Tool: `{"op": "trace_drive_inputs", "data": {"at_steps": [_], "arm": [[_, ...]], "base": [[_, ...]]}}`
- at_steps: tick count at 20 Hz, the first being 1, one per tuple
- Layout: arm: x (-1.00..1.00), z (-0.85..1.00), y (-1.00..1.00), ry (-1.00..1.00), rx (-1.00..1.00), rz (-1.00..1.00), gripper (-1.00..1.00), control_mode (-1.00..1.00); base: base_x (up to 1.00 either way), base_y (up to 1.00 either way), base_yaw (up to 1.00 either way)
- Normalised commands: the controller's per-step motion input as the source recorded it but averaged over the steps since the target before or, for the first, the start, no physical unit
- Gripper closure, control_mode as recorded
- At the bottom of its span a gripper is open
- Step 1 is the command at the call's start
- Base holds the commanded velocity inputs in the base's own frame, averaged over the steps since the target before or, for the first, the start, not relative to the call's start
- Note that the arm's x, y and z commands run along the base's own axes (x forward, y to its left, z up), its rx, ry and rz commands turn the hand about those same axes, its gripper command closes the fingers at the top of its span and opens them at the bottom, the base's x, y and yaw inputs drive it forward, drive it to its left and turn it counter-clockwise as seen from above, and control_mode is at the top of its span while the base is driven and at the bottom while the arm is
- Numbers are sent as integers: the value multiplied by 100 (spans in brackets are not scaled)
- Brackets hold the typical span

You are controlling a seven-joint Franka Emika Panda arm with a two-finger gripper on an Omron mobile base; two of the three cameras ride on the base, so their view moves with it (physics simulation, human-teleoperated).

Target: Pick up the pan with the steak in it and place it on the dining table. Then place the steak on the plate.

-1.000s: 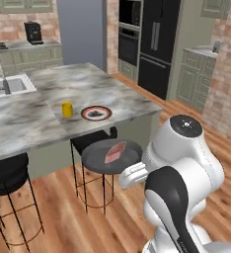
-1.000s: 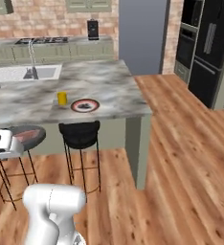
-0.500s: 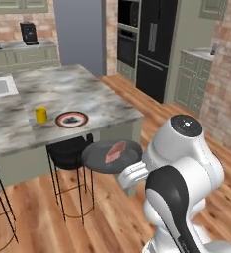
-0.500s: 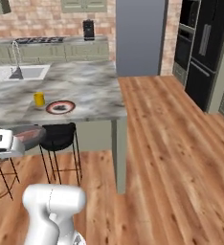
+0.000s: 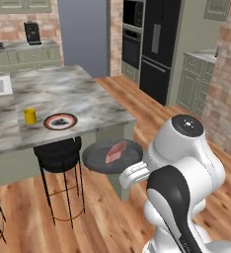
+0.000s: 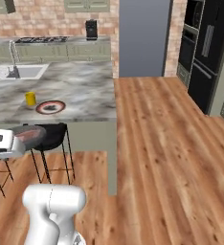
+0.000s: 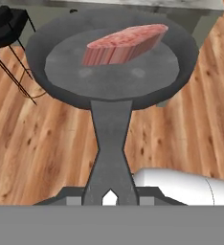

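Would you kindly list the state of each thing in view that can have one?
pan: held by its handle, level, above the floor, beside the dining table
steak: lying in the pan
plate: on the table, nothing on it
gripper: shut on the pan's handle
yellow cup: upright beside the plate

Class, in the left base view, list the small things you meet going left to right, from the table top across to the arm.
Yellow cup → plate → steak, lying in the pan.

We see arm folded low, forearm reaching forward, gripper (image 7: 109, 195) level, jaws clamped on handle of pan (image 7: 112, 91).
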Motion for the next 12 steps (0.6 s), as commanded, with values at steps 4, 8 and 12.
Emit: {"op": "trace_drive_inputs", "data": {"at_steps": [4,8,12], "arm": [[0,0,0,0,0,0,100,100],[0,0,0,0,0,0,100,100],[0,0,0,0,0,0,100,100]], "base": [[42,-15,1],[95,-33,4],[97,-39,6]]}}
